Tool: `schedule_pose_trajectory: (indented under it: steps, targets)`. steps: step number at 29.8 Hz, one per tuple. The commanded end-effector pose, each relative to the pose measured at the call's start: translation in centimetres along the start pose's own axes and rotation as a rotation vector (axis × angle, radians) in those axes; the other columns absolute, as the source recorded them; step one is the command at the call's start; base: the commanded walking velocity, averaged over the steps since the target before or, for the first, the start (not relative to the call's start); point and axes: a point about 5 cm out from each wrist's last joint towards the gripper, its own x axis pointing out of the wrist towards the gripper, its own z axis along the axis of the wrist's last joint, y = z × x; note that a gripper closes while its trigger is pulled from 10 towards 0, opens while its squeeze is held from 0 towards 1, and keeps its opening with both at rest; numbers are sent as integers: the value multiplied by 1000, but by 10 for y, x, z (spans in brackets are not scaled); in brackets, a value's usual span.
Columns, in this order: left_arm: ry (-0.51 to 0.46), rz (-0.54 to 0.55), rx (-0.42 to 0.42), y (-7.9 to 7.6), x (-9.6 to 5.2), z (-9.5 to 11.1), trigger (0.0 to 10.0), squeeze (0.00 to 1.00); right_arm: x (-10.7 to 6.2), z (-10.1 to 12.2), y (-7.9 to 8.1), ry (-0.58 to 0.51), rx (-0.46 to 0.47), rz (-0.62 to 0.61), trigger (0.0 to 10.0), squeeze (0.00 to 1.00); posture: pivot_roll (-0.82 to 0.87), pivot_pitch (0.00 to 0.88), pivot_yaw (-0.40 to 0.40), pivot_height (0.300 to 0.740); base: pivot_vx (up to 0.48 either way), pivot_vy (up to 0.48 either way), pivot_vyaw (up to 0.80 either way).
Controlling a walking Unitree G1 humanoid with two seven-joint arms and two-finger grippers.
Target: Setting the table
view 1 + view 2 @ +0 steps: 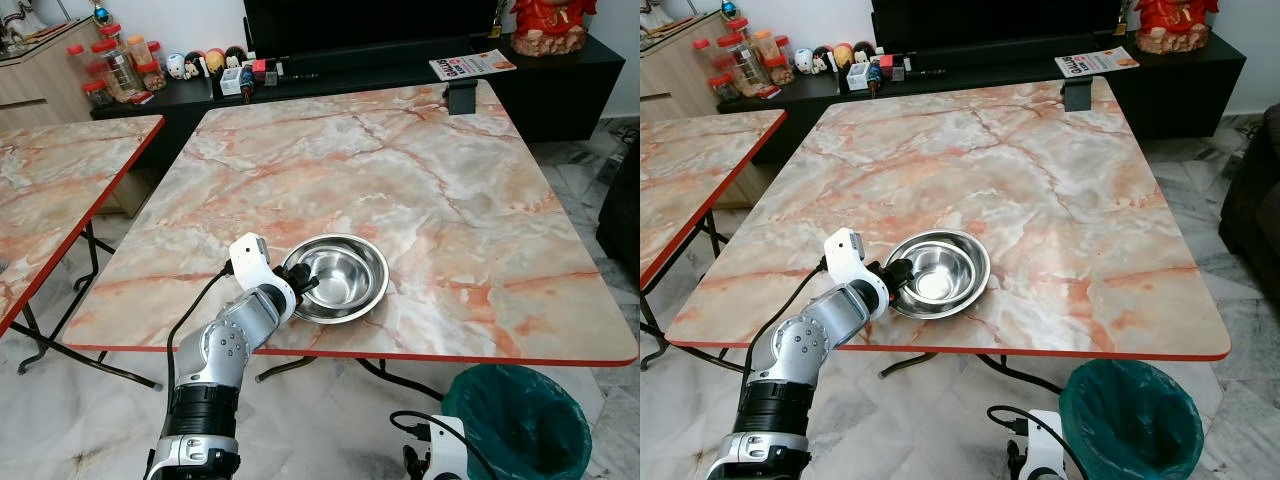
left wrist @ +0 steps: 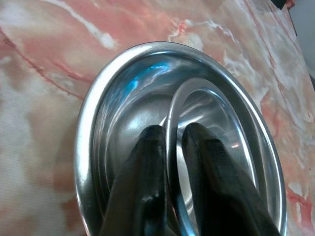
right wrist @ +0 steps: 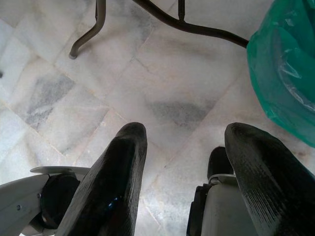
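Nearest the camera, the left arm reaches up and forward from the lower left, and the left gripper [image 1: 303, 284] meets a steel bowl [image 1: 338, 276] at its near-left rim. In the left wrist view its two black fingers [image 2: 147, 167] sit close together, one on each side of the thin rim, so the jaws are clamped on the rim of the bowl. The bowl stands upright near the front edge of the marble-patterned table [image 1: 420, 170], slightly left of centre. The right gripper [image 3: 182, 167] hangs low to the right over the tiled floor [image 3: 162, 83], its jaws spread apart and holding nothing. A bin lined with a green bag [image 1: 515, 420] stands on the floor just beside it, under the table's near-right corner. A second marble table [image 1: 50, 180] stands to the left. Beyond the far edge runs a black cabinet [image 1: 560, 80] carrying jars [image 1: 115, 65], small figurines [image 1: 205, 62] and a magazine [image 1: 472, 64].
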Motion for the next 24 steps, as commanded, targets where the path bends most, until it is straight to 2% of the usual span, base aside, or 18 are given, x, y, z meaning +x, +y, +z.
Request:
schedule_pose_trajectory:
  steps: [1,2,3,4,5,7,10,11,12,13,18,24]
  targets:
    - [-12,15,13,4,-1,5,10000,953,0,0,5,2,15,6,10000,0,44,25,157,740,0,0,0]
    - [-13,16,14,4,-1,5,10000,953,0,0,5,2,16,6,10000,0,44,25,158,740,0,0,0]
    - [-13,18,16,4,-2,6,10000,816,0,0,5,2,15,6,10000,0,44,25,158,740,0,0,0]
    - [-14,19,16,4,-2,6,10000,816,0,0,5,1,15,7,10000,0,44,24,158,740,0,0,0]
    - [-14,20,17,4,-2,7,10000,725,0,0,5,1,15,7,10000,0,44,23,158,740,0,0,0]
    - [-15,21,18,5,-2,7,10000,624,1,0,5,1,15,7,10000,0,45,23,158,740,0,0,0]
    - [-15,21,19,5,-2,7,10000,624,1,1,5,1,15,7,10000,0,45,23,158,740,0,0,0]
    - [-16,19,122,5,-3,12,10000,0,1,1,6,0,15,8,10000,0,51,16,157,740,0,0,0]
    - [-9,9,243,4,-4,15,10000,0,1,1,6,0,14,9,10000,0,51,16,158,740,0,0,0]
    - [9,5,436,3,-6,19,10000,0,1,2,7,-1,13,10,10000,0,53,15,157,740,0,0,0]
    - [4,28,580,9,-8,26,10000,0,1,3,9,-3,11,16,10000,0,56,9,158,740,0,0,0]
    - [-21,17,622,12,-11,35,10000,0,2,5,10,-5,11,17,10000,0,62,2,155,740,0,0,0]
